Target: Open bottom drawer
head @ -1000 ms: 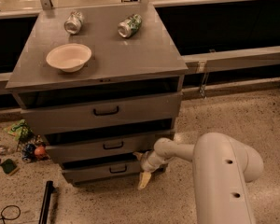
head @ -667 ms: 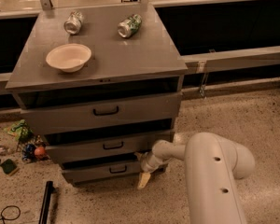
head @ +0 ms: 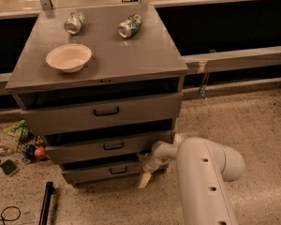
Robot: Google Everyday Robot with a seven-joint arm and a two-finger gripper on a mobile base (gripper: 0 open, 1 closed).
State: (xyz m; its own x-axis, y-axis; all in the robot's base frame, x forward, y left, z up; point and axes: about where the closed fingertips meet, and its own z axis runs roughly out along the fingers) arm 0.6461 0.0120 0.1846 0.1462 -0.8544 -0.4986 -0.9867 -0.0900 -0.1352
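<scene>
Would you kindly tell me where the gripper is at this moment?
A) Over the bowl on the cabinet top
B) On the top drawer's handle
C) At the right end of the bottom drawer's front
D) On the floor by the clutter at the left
C: the gripper sits low at the right end of the bottom drawer, to the right of its black handle.

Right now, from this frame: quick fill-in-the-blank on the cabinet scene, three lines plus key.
1. The grey cabinet has ___ drawers.
2. The gripper is at the ___ end of the bottom drawer, as the camera sees it.
3. Behind the white bowl on the cabinet top lie ___ cans.

Missing words: three; right; two.
</scene>
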